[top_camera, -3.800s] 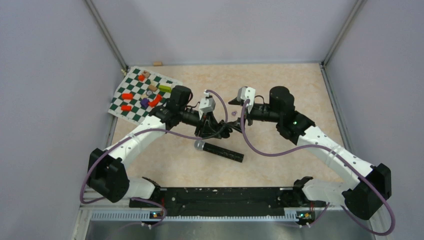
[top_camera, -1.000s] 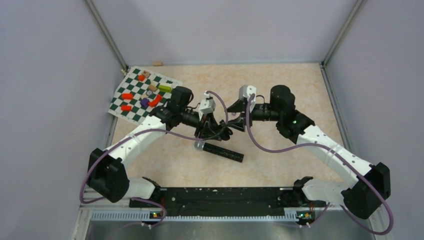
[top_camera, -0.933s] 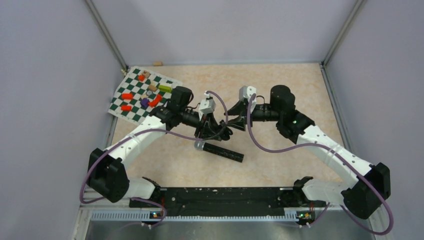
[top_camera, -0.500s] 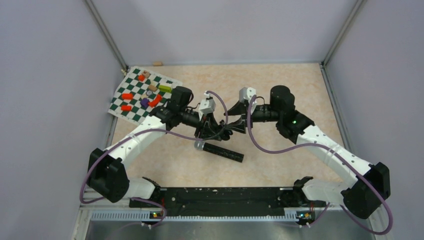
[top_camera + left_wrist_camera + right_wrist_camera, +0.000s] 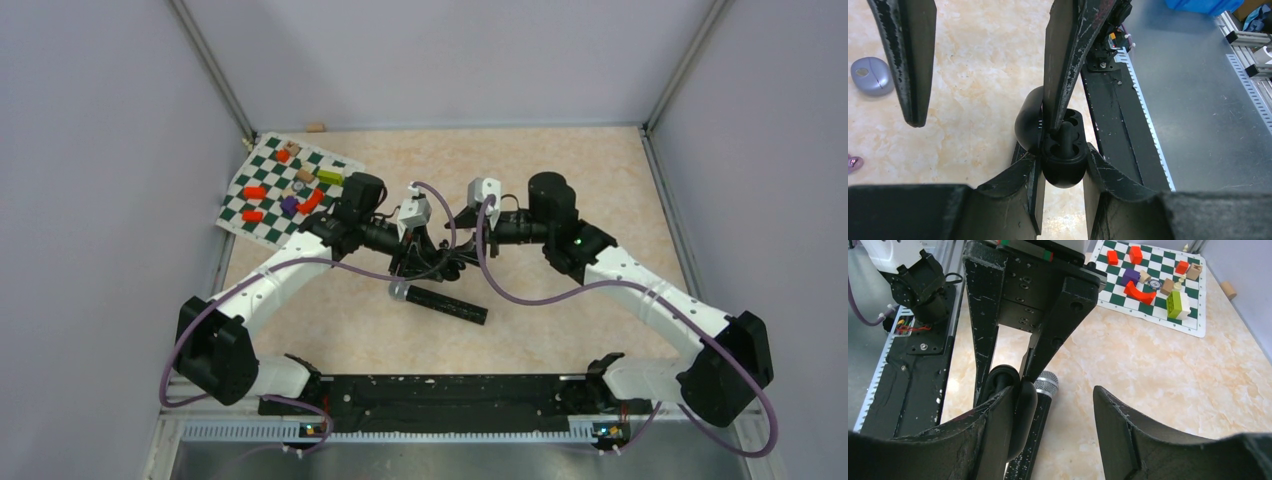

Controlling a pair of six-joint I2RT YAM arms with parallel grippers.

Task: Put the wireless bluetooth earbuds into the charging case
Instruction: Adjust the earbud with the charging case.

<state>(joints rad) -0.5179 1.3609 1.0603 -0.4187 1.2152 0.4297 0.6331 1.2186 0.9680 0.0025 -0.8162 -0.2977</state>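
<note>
The marbled beige table (image 5: pixel 576 169) lies under both arms, with a microphone (image 5: pixel 440 302) just behind your grippers, towards the bases. Your left gripper (image 5: pixel 1062 160) is clamped on the open black charging case (image 5: pixel 1064 172). Your right gripper (image 5: pixel 1053 392) has its jaws apart and holds nothing; one finger (image 5: pixel 1068 65) dips into the case. A dark bud-like shape seems seated there, though you cannot be sure. One purple earbud (image 5: pixel 852 162) lies on the table, off to the side of your left gripper, so loading looks unfinished.
</note>
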